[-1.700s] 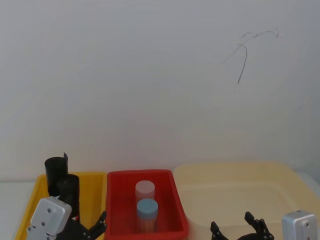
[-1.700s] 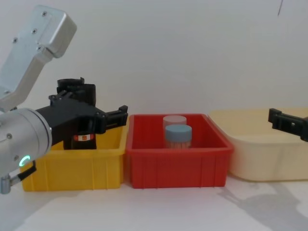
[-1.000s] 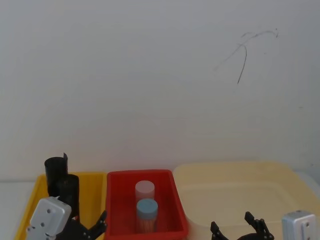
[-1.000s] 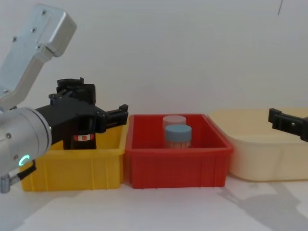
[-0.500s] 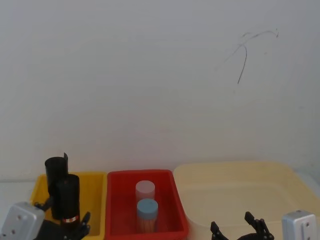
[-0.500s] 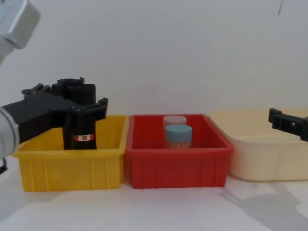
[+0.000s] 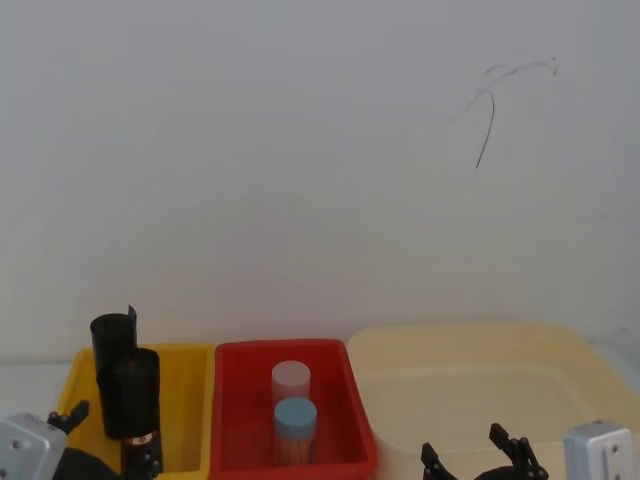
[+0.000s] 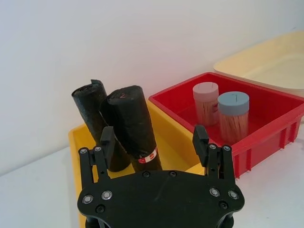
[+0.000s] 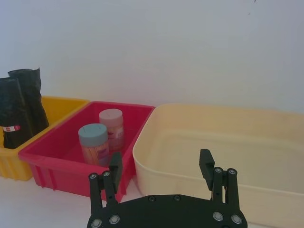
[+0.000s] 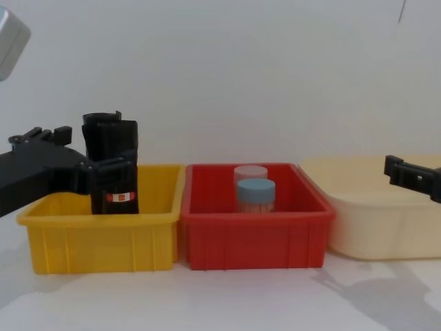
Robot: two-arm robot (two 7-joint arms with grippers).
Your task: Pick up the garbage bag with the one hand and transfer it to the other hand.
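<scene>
Head view: high, facing forward at the wall (image 7: pixel 300 150); red bin (image 7: pixel 280 346) at its near limit.
Chest view: low, level, near, side-on to the red bin.
Left wrist view: over the left gripper (image 8: pixel 153 137), close to the yellow bin (image 8: pixel 173 145).
Right wrist view: over the right gripper (image 9: pixel 160 161), facing the cream tub (image 9: pixel 266 190).
Red bin common to all four.

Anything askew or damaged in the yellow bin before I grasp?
Only the plain black roll behind the garbage bag: a ragged flap of plastic sticks up from its top. Both rolls stand in the yellow bin, nothing spilled.
</scene>
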